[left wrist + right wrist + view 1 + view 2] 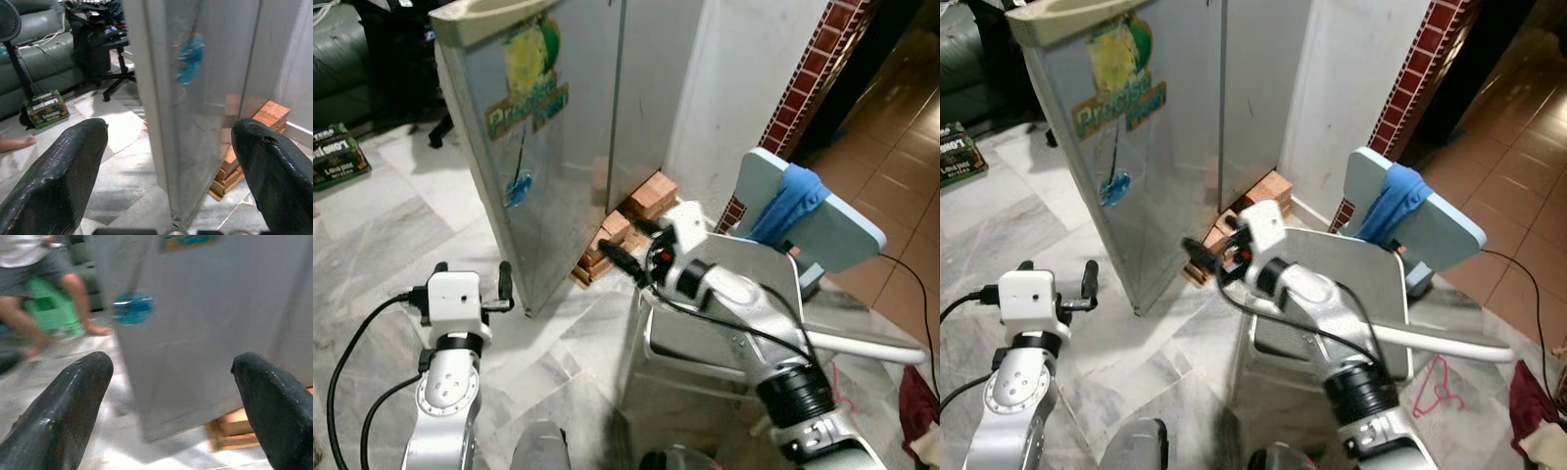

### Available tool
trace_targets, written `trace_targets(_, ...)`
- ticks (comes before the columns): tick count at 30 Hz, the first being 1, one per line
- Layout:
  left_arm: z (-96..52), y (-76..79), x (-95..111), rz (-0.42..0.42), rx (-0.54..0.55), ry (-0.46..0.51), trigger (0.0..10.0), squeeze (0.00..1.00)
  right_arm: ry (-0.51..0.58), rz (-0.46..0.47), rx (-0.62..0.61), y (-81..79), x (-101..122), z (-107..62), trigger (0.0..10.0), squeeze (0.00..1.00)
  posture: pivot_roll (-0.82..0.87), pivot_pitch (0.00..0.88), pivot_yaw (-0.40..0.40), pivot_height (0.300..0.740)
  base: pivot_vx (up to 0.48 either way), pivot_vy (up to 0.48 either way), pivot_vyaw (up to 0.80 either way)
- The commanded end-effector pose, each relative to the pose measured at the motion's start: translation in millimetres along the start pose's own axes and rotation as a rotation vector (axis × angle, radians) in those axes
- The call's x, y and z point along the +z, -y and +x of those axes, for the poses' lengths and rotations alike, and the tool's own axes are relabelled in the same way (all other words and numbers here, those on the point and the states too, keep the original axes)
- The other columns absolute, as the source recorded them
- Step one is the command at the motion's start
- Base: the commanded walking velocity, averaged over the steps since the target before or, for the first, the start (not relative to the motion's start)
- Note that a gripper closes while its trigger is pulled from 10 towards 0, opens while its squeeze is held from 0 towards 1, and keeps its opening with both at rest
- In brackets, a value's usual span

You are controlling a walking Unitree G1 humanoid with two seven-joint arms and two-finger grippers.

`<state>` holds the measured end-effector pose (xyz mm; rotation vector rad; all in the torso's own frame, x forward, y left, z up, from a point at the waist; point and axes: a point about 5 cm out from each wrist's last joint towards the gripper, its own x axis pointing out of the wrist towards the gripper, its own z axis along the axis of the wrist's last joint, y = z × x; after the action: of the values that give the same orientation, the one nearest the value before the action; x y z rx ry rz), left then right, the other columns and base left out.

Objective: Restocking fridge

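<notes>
Right hand: fingers apart, holding nothing, raised in front of the fridge and aimed at its lower side, near the stack of bricks. In the right wrist view both black fingers frame the fridge's grey panel and a blue sticker on it; whether a fingertip touches the fridge cannot be told. The right arm reaches over a metal chair.

Left hand: fingers apart, empty, held low over the marble floor, just short of the fridge's near bottom corner. In the left wrist view the fingers frame that corner edge, with the bricks behind it.

Fridge: grey, door open, standing upright, raised on the bricks. A yellow-green logo sticker sits high on the front, the blue sticker lower down. White wall behind; a column of red tiles to its right.

Chair: just right of the fridge, a pale blue board leaning at its back with a blue cloth draped over it. A pink hanger lies on the floor beside the chair.

Further out: green box on the floor at left, a grey-green sofa and a black office chair behind it. A seated person's bare legs show beyond the fridge, by a green stool.
</notes>
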<state>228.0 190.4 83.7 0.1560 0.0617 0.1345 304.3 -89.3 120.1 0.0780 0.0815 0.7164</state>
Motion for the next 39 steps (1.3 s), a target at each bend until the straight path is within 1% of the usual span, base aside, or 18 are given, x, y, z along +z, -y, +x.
trace_targets(1,-1.3,-2.1,-6.1,0.002,0.001,-0.03,10.0,0.0,-0.004,-0.047,-0.093,17.3,-3.2,-14.1,10.0,0.0,0.14,0.078,-0.017,0.74,0.0,0.48,0.0)
trace_targets(3,-2.5,0.9,-8.8,0.01,-0.016,-0.036,10.0,0.0,-0.024,-0.064,-0.143,24.4,-9.9,-25.0,10.0,0.0,0.13,0.07,-0.01,0.74,0.0,0.48,0.0)
trace_targets(5,-3.5,3.9,-10.3,0.006,-0.024,-0.041,10.0,0.0,-0.025,-0.089,-0.181,26.7,-16.1,-31.9,10.0,0.0,0.12,0.065,-0.013,0.74,0.0,0.48,0.0)
trace_targets(6,-3.6,6.7,-9.9,0.011,-0.036,-0.037,10.0,0.0,-0.021,-0.086,-0.214,25.1,-20.7,-35.2,10.0,0.0,0.12,0.065,-0.011,0.74,0.0,0.48,0.0)
trace_targets(9,-2.1,9.1,-7.7,0.009,-0.042,-0.029,10.0,0.0,0.009,-0.062,-0.299,20.3,-25.9,-37.4,10.0,0.0,0.13,0.059,-0.01,0.74,0.0,0.48,0.0)
trace_targets(11,-1.8,9.1,-7.1,0.009,-0.041,-0.026,10.0,0.0,0.014,-0.067,-0.307,19.8,-26.4,-37.5,10.0,0.0,0.13,0.059,-0.01,0.74,0.0,0.48,0.0)
trace_targets(13,-0.4,8.7,-4.4,0.011,-0.041,-0.016,10.0,0.0,0.025,-0.049,-0.368,18.7,-30.3,-37.2,10.0,0.0,0.14,0.059,-0.005,0.74,0.0,0.48,0.0)
trace_targets(15,0.0,8.5,-4.2,0.013,-0.042,-0.014,10.0,0.0,0.026,-0.017,-0.415,19.3,-33.7,-37.1,10.0,0.0,0.13,0.059,-0.002,0.74,0.0,0.48,-0.45)
trace_targets(18,0.3,8.4,-4.7,0.013,-0.043,-0.015,10.0,0.0,0.034,-0.025,-0.441,20.5,-34.8,-37.4,10.0,0.0,0.13,0.059,-0.001,0.74,0.0,0.48,-0.14)
trace_targets(20,0.9,7.6,-5.2,0.023,-0.049,-0.012,10.0,0.0,0.035,-0.002,-0.476,25.9,-35.1,-38.7,10.0,0.0,0.12,0.059,-0.004,0.74,0.0,0.48,0.0)
trace_targets(21,0.9,7.6,-5.2,0.023,-0.049,-0.012,10.0,0.0,0.035,-0.002,-0.476,25.9,-35.1,-38.7,10.0,0.0,0.12,0.059,-0.004,0.74,0.0,0.48,0.0)
trace_targets(22,3.3,6.5,-4.8,0.021,-0.045,-0.008,10.0,0.0,0.037,-0.012,-0.484,30.2,-33.7,-39.2,10.0,0.0,0.12,0.058,-0.008,0.74,0.0,0.48,0.0)
trace_targets(24,5.4,5.9,-4.9,0.007,-0.03,-0.013,10.0,0.0,0.041,-0.019,-0.488,33.6,-31.7,-39.3,10.0,0.0,0.12,0.058,-0.014,0.74,0.0,0.48,0.0)
trace_targets(28,5.4,6.0,-4.5,0.005,-0.03,-0.008,10.0,0.0,0.051,-0.023,-0.498,37.2,-28.3,-37.3,10.0,0.0,0.12,0.06,-0.016,0.74,0.0,0.48,0.0)
trace_targets(39,3.8,2.0,-5.1,-0.005,-0.03,-0.01,10.0,0.0,0.066,-0.012,-0.498,33.1,-27.7,-32.9,10.0,0.0,0.12,0.066,-0.013,0.74,0.0,0.478,0.0)
